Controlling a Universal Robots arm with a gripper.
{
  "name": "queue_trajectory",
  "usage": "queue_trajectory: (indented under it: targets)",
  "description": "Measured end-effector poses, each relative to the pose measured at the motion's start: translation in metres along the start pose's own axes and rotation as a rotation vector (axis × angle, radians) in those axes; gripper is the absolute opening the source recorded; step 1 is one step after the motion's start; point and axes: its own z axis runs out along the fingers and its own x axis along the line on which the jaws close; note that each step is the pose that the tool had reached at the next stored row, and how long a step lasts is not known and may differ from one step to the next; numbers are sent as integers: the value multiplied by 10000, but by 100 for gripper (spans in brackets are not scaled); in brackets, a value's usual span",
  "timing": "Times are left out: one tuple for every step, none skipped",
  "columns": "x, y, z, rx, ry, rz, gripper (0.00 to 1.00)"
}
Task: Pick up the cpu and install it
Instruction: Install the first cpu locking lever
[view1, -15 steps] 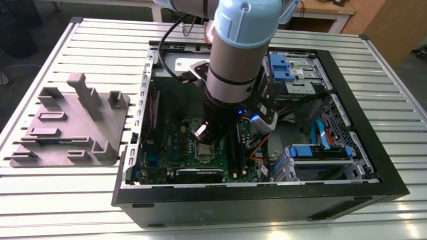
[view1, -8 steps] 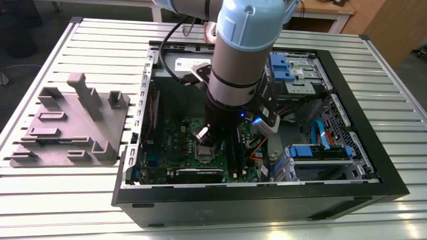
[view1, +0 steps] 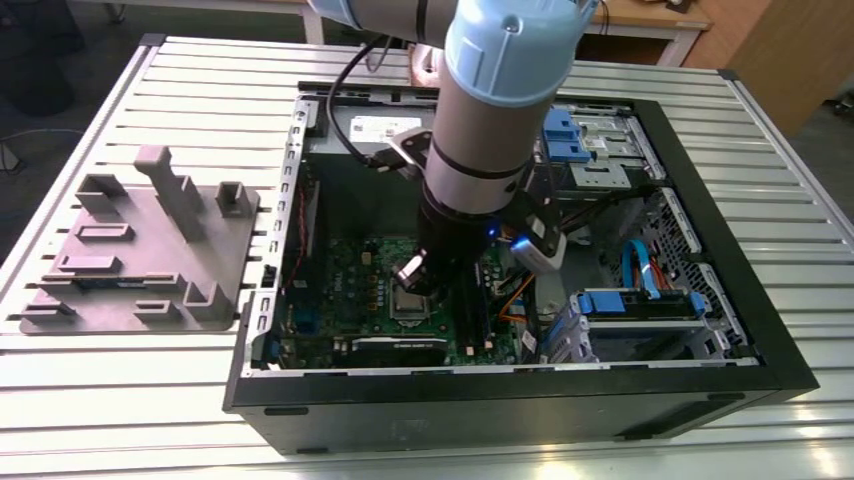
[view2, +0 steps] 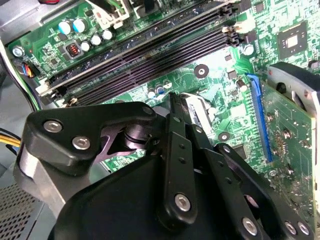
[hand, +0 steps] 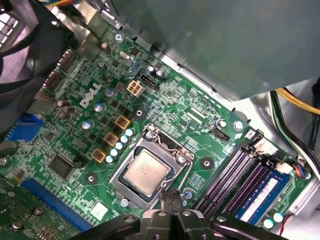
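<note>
The cpu (hand: 146, 171), a pale silver square chip, lies flat in the metal-framed socket (hand: 176, 149) on the green motherboard (hand: 200, 115). My gripper (hand: 169, 194) hovers right at the socket's edge beside the cpu. Its two black fingers are pressed together and shut, with nothing between them. In the second wrist view the gripper (view2: 175, 100) points down at the board next to the dark memory slots (view2: 150, 55). In the exterior view the gripper (view1: 411, 285) hangs low inside the open computer case, just above the cpu (view1: 408, 305).
The black case walls (view1: 747, 330) enclose the arm. Memory slots (hand: 235, 175) with a blue module (hand: 262, 192) run beside the socket. Blue drive brackets (view1: 641, 300) and cables fill the exterior view's right. A grey tray with upright posts (view1: 134, 250) stands outside the case at the exterior view's left.
</note>
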Motion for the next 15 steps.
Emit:
queue_trajectory:
  targets:
    - [1,-3,3,-5,0,89,10]
    - [3,-6,6,-9,-1,168,10]
    - [5,-9,9,-12,-1,237,10]
    - [5,-9,10,-14,-1,281,10]
    - [5,-9,9,-14,0,296,10]
    - [5,-9,10,-15,0,296,10]
    - [5,-9,10,-15,0,297,10]
    - [5,-9,10,-15,-1,297,10]
    - [7,-12,12,-15,0,297,10]
    - [10,-17,17,-16,-2,296,10]
    - [12,-20,19,-15,-1,299,10]
    - [15,-25,21,-13,1,303,10]
    - [17,-27,23,-11,2,307,10]
    - [20,-32,24,-11,2,309,10]
    - [23,-35,25,-10,3,311,10]
